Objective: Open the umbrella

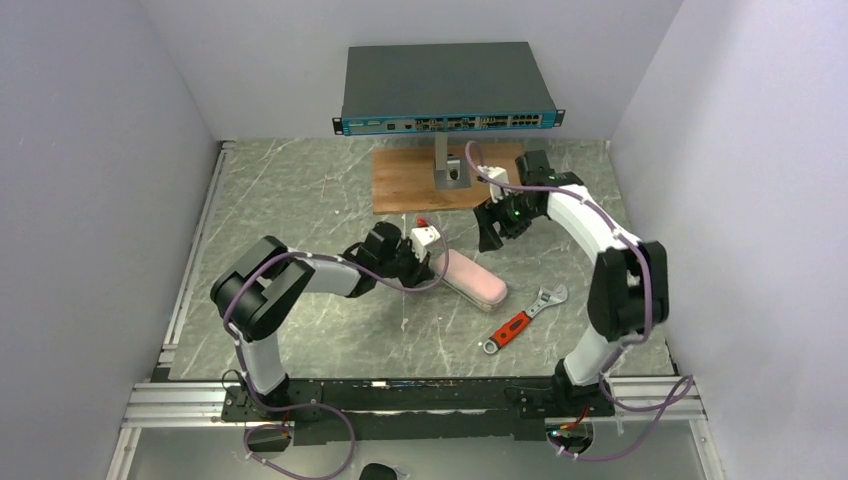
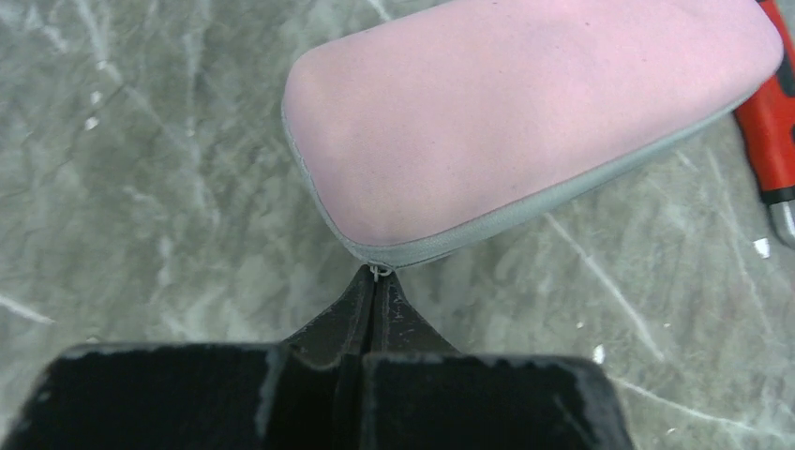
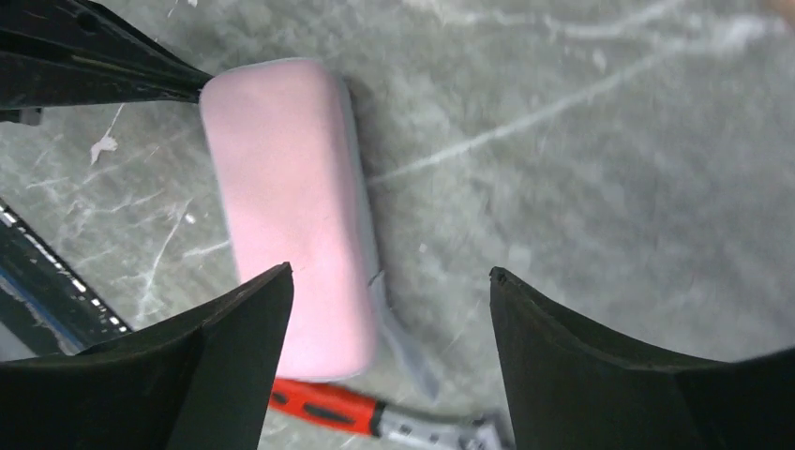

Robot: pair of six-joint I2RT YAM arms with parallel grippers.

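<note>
Umbrella: collapsed pink roll (image 1: 472, 281) lying on the table (image 1: 300, 200), a wrench (image 1: 520, 320) just beside it.
Left hand (image 2: 379, 281): clenched at one end of the roll, apparently pinching the small zip tab (image 2: 380, 272) on its grey seam.
Right hand (image 3: 389, 272): released, hovering above the roll.
Technique: pull the tab along the seam, not upward, and pin the roll with the right hand.
Count: one umbrella, one wrench, two hands.

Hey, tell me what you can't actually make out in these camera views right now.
1. The umbrella: all views show only a closed pink roll; handle and shaft show nowhere.
2. The left gripper: left wrist view, shut tips touch a tiny metal bit at the seam, too small to tell if pinched.
3. The wrench: left wrist view, right edge cuts off all but some red handle.
</note>
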